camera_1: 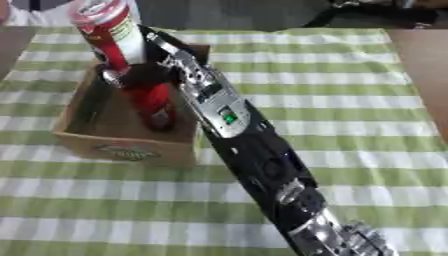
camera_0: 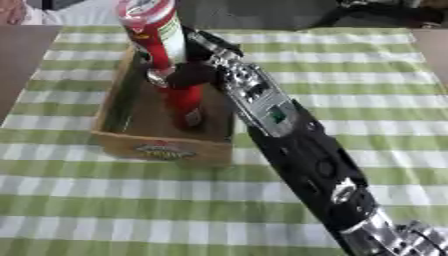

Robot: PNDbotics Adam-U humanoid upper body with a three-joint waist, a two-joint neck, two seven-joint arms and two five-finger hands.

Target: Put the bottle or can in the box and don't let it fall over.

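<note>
One box (camera_0: 162, 147) of wood sits at the left on the green-checked cloth (camera_0: 350, 65), a printed label on its near wall. Inside it stands the can (camera_0: 166, 55), tall, red and white, its base on the box floor and its top well above the rim; it leans clearly to the left. To its right the right hand (camera_0: 188, 75) has its fingers curled round the can about mid-height, the arm running down to the lower right corner. Such a tall, narrow, smooth tin would likely tip easily and slide in the grasp, so a hold around the middle suits it. The left hand shows nowhere.
</note>
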